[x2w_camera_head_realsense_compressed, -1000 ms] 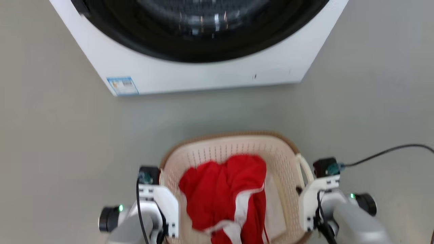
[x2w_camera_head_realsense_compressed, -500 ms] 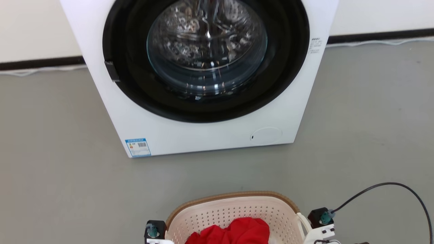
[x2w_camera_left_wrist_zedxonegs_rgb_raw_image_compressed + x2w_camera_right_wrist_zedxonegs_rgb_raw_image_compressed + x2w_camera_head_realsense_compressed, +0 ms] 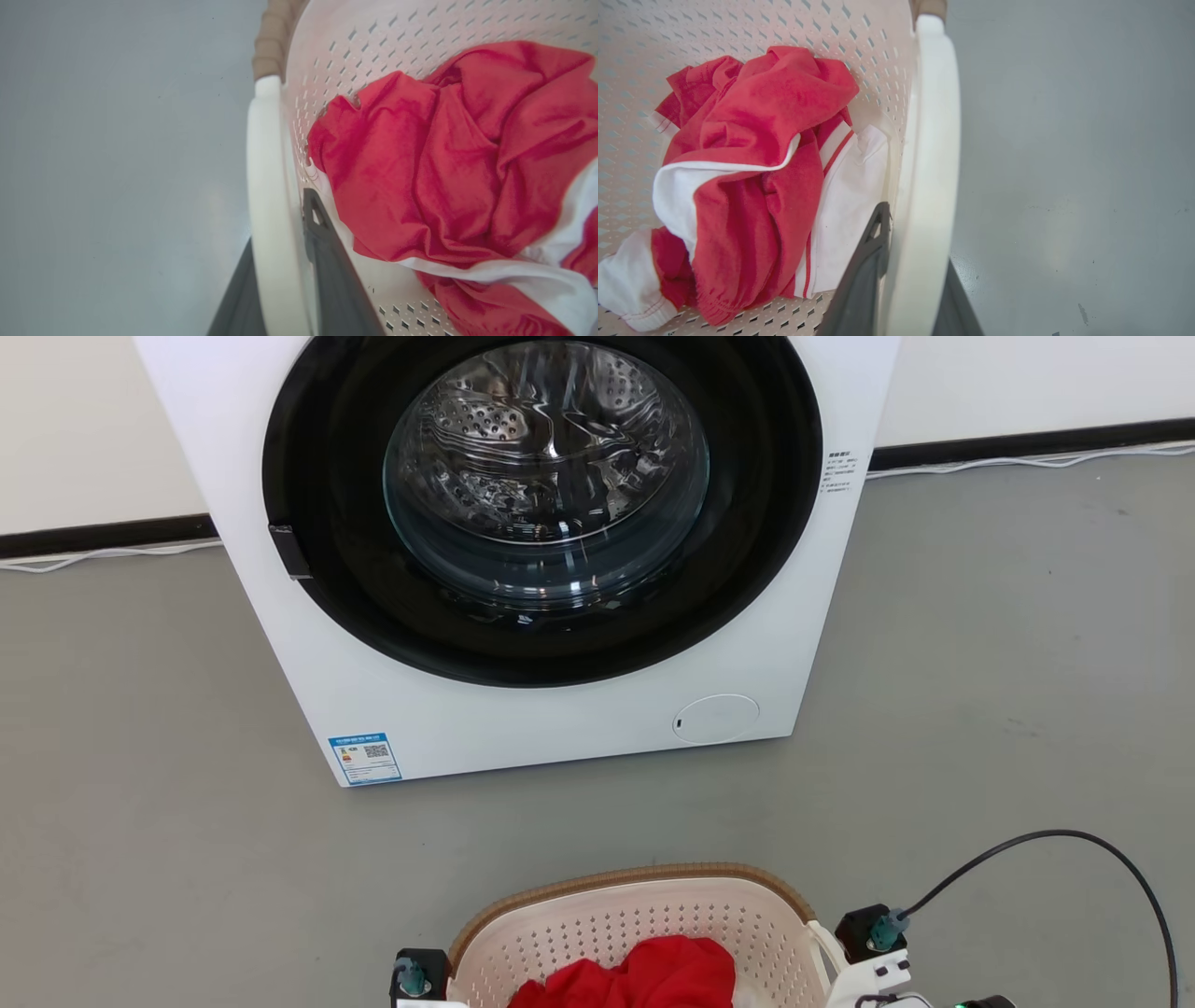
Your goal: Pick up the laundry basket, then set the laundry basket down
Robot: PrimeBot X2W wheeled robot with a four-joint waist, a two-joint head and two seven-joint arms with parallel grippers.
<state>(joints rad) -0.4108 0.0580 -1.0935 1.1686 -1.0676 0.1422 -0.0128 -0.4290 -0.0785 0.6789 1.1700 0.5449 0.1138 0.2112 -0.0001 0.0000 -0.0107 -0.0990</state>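
Grey floor [image 3: 140, 859] runs back to a pale wall with a dark skirting; a white washer [image 3: 523, 737] stands on it, its round glass door facing me.

**Task thing.** The basket [image 3: 597, 926] sits at the bottom edge of the head view, in front of the washer and well apart from it, between my two arms.

**Claws.** My left claw [image 3: 280, 233] is clamped on the left handle [image 3: 266, 186]. One dark finger lies inside the basket wall and the other outside, and the white loop is pinched between them. My right claw [image 3: 915, 238] grips the right handle [image 3: 931, 140] the same way, inner finger against the perforated wall and outer finger over the floor.

**Progress.** I judge the two-handed grip complete. I cannot tell whether the base has left the floor, as no view shows its underside. The lift, if not yet made, and the whole set-down remain. No set-down spot is marked in these views.

**Contents.**
- The basket holds a crumpled red garment [image 3: 444, 154] with white trim, heaped low against the walls and below the rim.
- A flat white piece [image 3: 850, 186] lies beside the garment, near the right handle.
- The washer drum [image 3: 546, 457] looks bare behind the glass.

**Other.** A black cable [image 3: 1074, 845] loops over the floor from my right wrist.
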